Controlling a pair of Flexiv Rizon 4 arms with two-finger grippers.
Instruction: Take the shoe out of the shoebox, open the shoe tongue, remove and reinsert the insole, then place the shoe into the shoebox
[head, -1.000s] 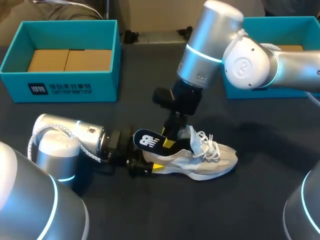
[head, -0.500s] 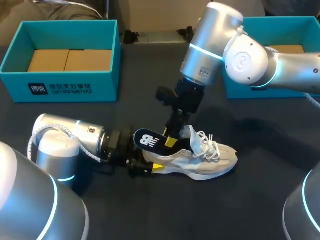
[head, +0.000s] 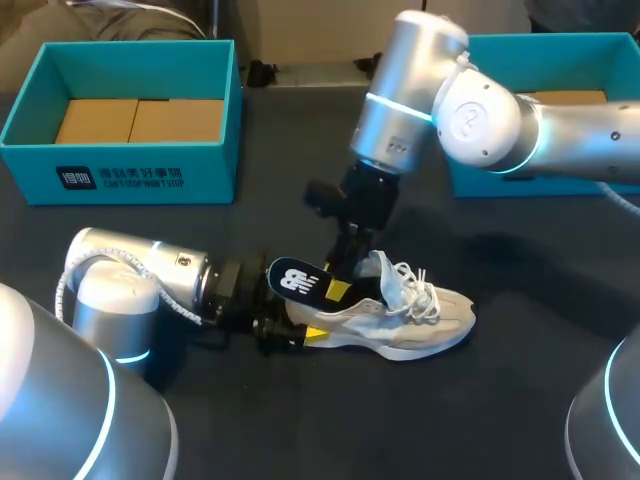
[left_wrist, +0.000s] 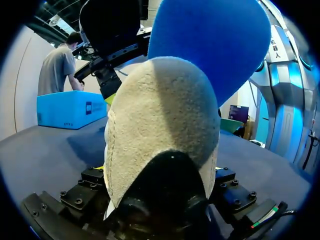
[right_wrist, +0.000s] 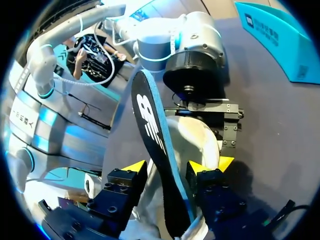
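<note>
Two grippers are set at the sneaker (head: 425, 318), which lies on the table (head: 500, 410) outside the shoebox (head: 215, 170); its heel is clamped by the left gripper (head: 303, 327). The insole (head: 295, 280) is left jutting from the heel, unmoved. The right gripper (head: 340, 285), fingers parted astride it, has been lowered slightly, so reinsertion is judged unfinished.

robotics lab: arms (head: 480, 120) over dark table (head: 520, 400)
</note>
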